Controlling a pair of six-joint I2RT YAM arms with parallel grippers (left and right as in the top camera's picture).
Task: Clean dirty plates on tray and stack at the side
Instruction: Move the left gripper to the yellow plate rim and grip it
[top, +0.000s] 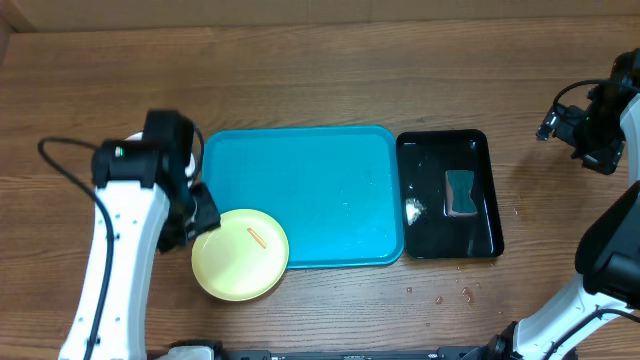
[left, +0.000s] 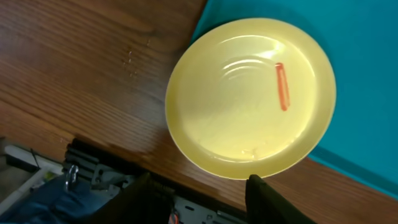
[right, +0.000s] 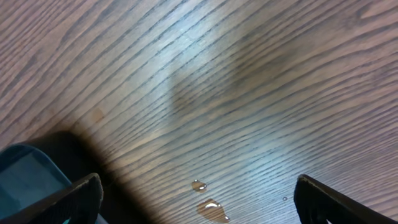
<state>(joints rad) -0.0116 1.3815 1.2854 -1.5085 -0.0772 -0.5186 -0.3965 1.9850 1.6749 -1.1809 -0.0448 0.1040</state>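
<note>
One yellow plate (top: 240, 262) is seen, marked by one orange smear (top: 257, 237). Two trays are counted: one blue tray (top: 300, 180), one black tray (top: 480, 235). One sponge (top: 461, 192) is shown. Two arms are pictured, the left arm (top: 120, 230) and the right arm (top: 608, 255).

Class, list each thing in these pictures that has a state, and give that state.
turquoise tray: flat on table
yellow-green plate: dirty, orange smear, partly over tray's corner
left gripper: open, well above plate
right gripper: open, holding nothing
sponge: lying in black tray
</note>
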